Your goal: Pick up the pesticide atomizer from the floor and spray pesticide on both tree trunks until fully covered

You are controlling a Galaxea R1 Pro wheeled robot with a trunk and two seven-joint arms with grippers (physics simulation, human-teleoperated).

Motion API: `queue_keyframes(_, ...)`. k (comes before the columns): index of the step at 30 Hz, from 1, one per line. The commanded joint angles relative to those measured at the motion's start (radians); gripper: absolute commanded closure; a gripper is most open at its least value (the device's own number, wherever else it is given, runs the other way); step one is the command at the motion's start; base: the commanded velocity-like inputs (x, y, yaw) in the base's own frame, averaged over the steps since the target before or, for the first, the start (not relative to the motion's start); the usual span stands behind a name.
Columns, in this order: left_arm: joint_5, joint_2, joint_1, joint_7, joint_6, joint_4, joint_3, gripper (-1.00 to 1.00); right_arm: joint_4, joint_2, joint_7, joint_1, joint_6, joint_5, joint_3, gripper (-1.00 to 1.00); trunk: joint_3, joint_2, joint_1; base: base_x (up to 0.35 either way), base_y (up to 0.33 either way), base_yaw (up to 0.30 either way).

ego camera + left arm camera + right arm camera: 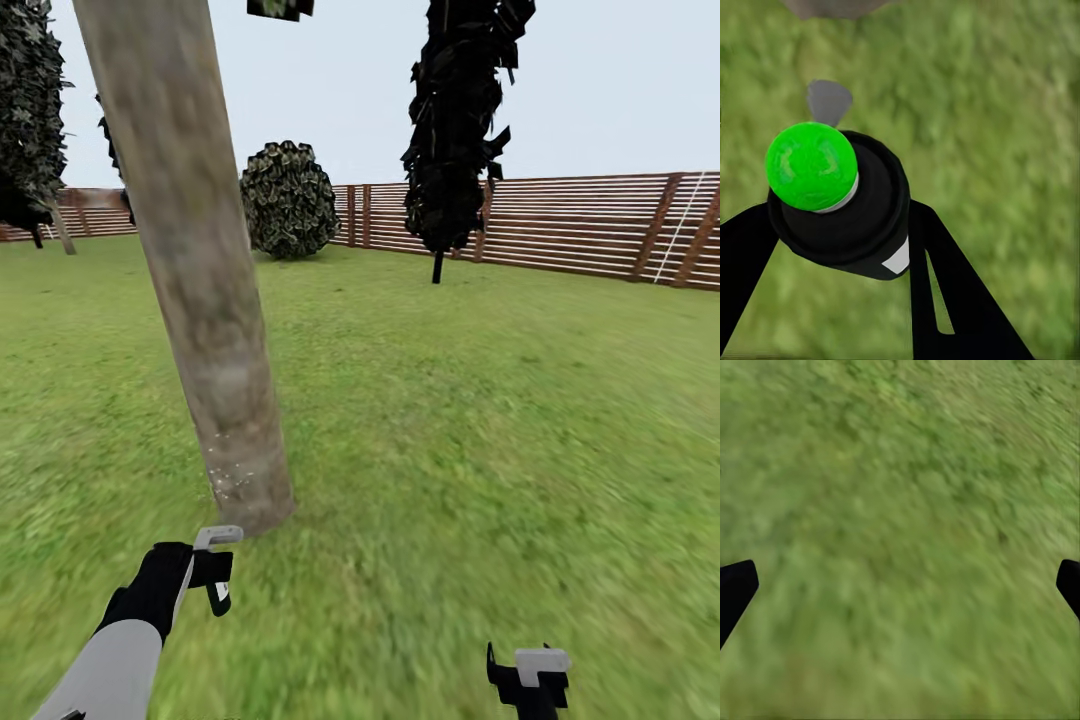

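Gripping the round black pesticide atomizer (844, 206), left pincer (832, 247) beside smooth mottled trunk (190, 250); right pincer (900, 585) agape.

Left arm (110, 665): light grey forearm shell, black wrist. Left gripper (215, 570) black, pale grey top plate; right gripper (530, 680) same black with grey plate.

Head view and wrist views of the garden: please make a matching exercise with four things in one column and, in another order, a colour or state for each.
Things:
1. pesticide atomizer
2. tree trunk
3. right end effector
4. fence

Descriptions:
A. open above the grass
B. brown horizontal slats
C. held in the left end effector
D. mottled beige-grey, whitish specks near its base

Pairs: 1-C, 2-D, 3-A, 4-B
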State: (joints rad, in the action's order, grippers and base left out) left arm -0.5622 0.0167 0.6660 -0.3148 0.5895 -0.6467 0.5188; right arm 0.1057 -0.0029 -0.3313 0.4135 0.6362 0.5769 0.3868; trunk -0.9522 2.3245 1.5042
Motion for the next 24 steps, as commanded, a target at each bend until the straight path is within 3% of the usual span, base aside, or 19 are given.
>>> queue_keyframes(1, -0.009, 0.002, 0.001, -0.009, 0.003, -0.002, 0.007, 1.00, -0.001, 0.000, -0.006, 0.001, 0.002, 0.011, 0.004, -1.00, -0.001, 0.000, 0.000, 0.080, -0.284, 0.278)
queue_keyframes(5, -0.010, 0.002, 0.001, -0.009, 0.004, -0.002, 0.007, 1.00, -0.001, 0.000, -0.006, 0.001, 0.002, 0.011, 0.004, -1.00, -0.001, 0.000, 0.000, 0.080, -0.284, 0.247)
queue_keyframes(19, -0.010, 0.002, 0.001, -0.009, 0.004, -0.002, 0.012, 1.00, -0.001, 0.000, -0.006, 0.001, 0.003, 0.011, 0.004, -1.00, -0.001, 0.000, 0.000, 0.082, -0.284, 0.019)
queue_keyframes(24, -0.010, 0.002, 0.001, -0.009, 0.005, -0.002, 0.012, 1.00, -0.001, 0.000, -0.006, 0.001, 0.003, 0.011, 0.004, -1.00, -0.001, 0.000, 0.000, 0.028, -0.284, 0.254)
